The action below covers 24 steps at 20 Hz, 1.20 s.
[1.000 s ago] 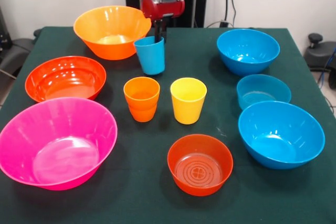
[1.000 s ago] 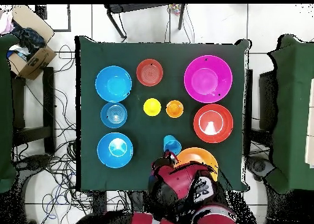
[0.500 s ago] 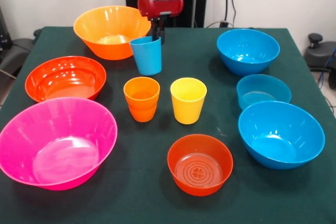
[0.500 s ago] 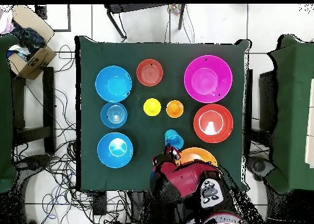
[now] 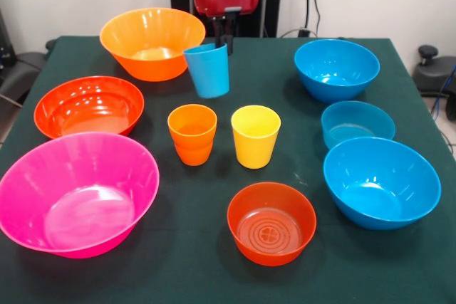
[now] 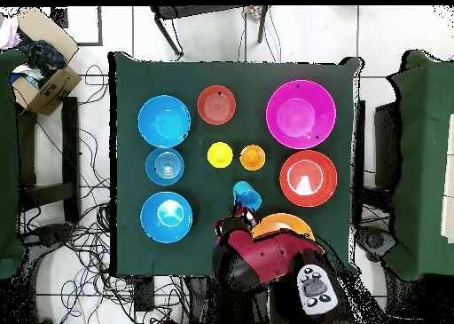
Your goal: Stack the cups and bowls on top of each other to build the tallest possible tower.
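Note:
My gripper [image 5: 225, 43] [image 6: 240, 216] is shut on the rim of the blue cup [image 5: 207, 70] [image 6: 246, 194]. The cup hangs tilted just right of the big orange bowl [image 5: 152, 42] [image 6: 288, 224], which the arm partly hides in the overhead view. In the middle of the table the orange cup [image 5: 192, 133] [image 6: 253, 157] and the yellow cup [image 5: 255, 135] [image 6: 220, 154] stand upright side by side. Every bowl sits alone on the green cloth, with nothing nested in any of them.
In the front view, the pink bowl [image 5: 77, 194] and a red-orange bowl [image 5: 89, 106] fill the left side. A smaller red-orange bowl [image 5: 271, 222] sits near the front. Two larger blue bowls [image 5: 336, 69] [image 5: 381, 181] flank the small shallow blue one [image 5: 357, 124] on the right.
The gripper and blue cup swung slightly left, then back right. The cup now sits a little higher and leans more, farther from the orange bowl's rim.

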Motion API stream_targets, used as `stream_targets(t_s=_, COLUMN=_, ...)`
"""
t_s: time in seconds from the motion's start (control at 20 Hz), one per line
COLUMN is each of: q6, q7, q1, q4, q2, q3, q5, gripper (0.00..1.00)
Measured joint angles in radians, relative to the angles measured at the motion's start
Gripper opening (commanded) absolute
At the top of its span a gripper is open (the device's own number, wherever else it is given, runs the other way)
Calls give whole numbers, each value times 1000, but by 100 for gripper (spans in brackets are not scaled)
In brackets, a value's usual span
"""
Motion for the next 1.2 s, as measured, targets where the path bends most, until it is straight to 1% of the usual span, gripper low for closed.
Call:
stream_targets(t_s=0.25, q6=95, q7=0, q1=-42, q4=32, q2=-57, q3=69, q5=52, gripper=0)
stream_targets(t_s=0.5, q6=161, q7=0, q1=-52, q4=48, q2=-94, q3=110, q5=74, gripper=0)
stream_targets(t_s=0.65, q6=183, q7=0, q1=-59, q4=56, q2=-107, q3=127, q5=82, gripper=0)
stream_targets(t_s=0.75, q6=221, q7=0, q1=-85, q4=69, q2=-130, q3=163, q5=94, gripper=0)
stream_targets(t_s=1.2, q6=347, q7=0, q1=-190, q4=110, q2=-204, q3=270, q5=126, gripper=0)
